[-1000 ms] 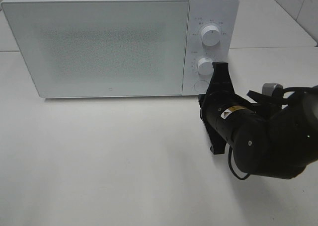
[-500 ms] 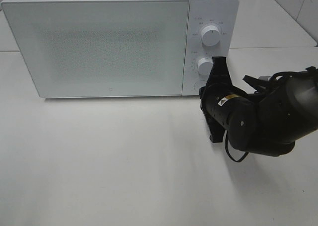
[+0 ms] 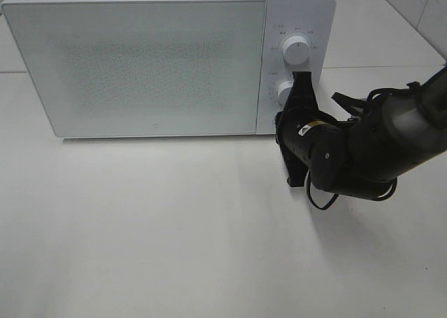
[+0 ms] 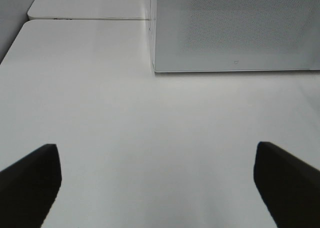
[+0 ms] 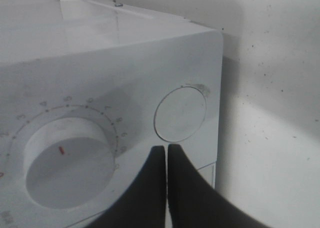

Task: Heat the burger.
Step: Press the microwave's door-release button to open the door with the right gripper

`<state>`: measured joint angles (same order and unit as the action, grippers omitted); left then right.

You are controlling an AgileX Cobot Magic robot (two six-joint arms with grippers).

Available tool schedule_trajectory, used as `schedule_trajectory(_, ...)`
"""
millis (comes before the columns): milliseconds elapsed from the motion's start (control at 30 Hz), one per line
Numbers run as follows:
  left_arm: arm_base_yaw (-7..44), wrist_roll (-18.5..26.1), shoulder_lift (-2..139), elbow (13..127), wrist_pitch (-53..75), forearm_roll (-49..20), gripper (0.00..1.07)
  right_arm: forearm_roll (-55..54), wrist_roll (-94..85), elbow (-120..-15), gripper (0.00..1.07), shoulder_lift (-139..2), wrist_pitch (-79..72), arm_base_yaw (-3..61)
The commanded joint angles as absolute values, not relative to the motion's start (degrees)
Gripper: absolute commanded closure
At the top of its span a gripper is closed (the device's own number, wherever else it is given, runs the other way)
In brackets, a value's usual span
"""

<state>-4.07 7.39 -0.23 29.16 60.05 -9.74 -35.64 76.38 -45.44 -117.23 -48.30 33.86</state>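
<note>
Left gripper (image 4: 155, 147): jaws spread wide, nothing between them, hanging over bare table (image 3: 174, 248) well short of the microwave (image 3: 140, 66). It's idle.

Right gripper (image 3: 304, 77): jaws pressed together, holding nothing. It points at the control panel, with the tips right at the rim of the round button (image 5: 180, 114) and the lower knob (image 5: 70, 160) just beside. You can't tell from either view whether it's touching the panel.

The upper knob (image 3: 297, 50) has nothing near it. The door (image 3: 140, 115) is shut and frosted, so you can't see inside.

The burger isn't in any view. My guess is it's already inside, unconfirmed.

Progress, as a judgement: you're at the controls step. Unclear whether that button is start or door release. What's left is setting the dial, running it, and getting the burger out.
</note>
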Motion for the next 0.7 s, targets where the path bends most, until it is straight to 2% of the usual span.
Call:
schedule_trajectory(33, -3.95, 7.45, -1.38, 28.93, 59.53, -9.97, 0.04, -34.72, 76.83, -47.21, 1.07, -118.49, -47.44, 33.17)
schedule_trajectory(700, -3.95, 7.39, -1.38, 28.93, 59.53, -9.97, 0.04, -35.07, 76.72, -49.56, 1.07, -120.72, -48.24, 31.86)
